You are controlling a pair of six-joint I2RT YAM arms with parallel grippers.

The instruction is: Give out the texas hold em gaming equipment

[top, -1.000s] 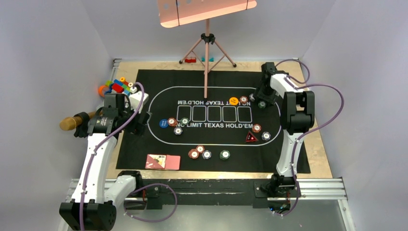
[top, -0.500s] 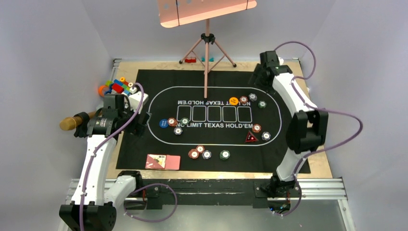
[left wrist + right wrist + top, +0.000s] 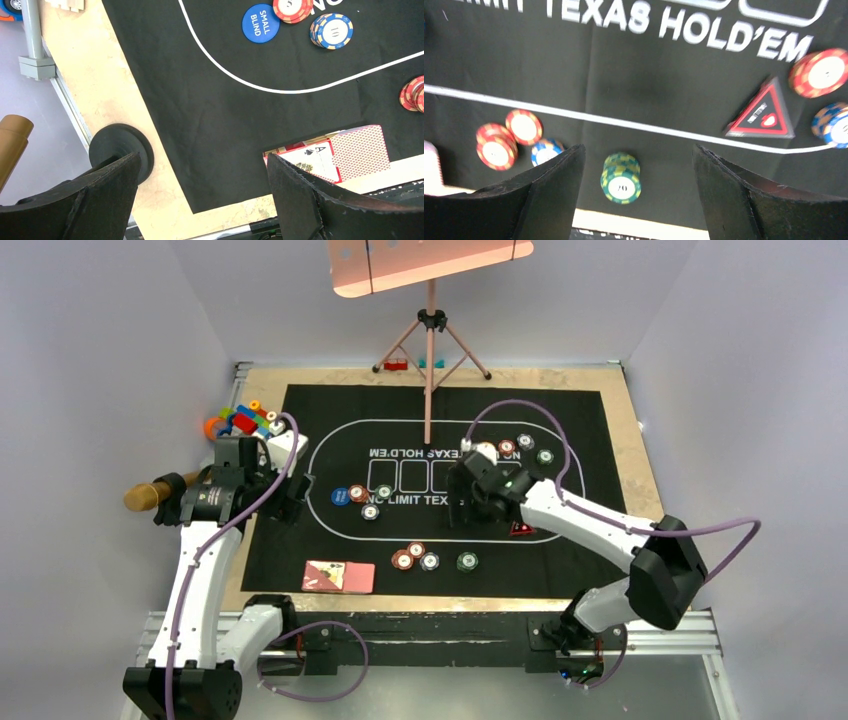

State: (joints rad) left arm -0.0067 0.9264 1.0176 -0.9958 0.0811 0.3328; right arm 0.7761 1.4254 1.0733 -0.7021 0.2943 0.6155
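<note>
The right gripper hangs over the black printed mat, fingers spread wide and empty, a green striped chip stack at the lower centre of its view. The left gripper gapes empty too, pink-backed playing cards at its view's lower right.

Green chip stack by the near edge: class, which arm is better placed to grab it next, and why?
Likely right: the right gripper hangs open almost over the green chip stack; the left gripper hovers at the left edge of the mat.
</note>
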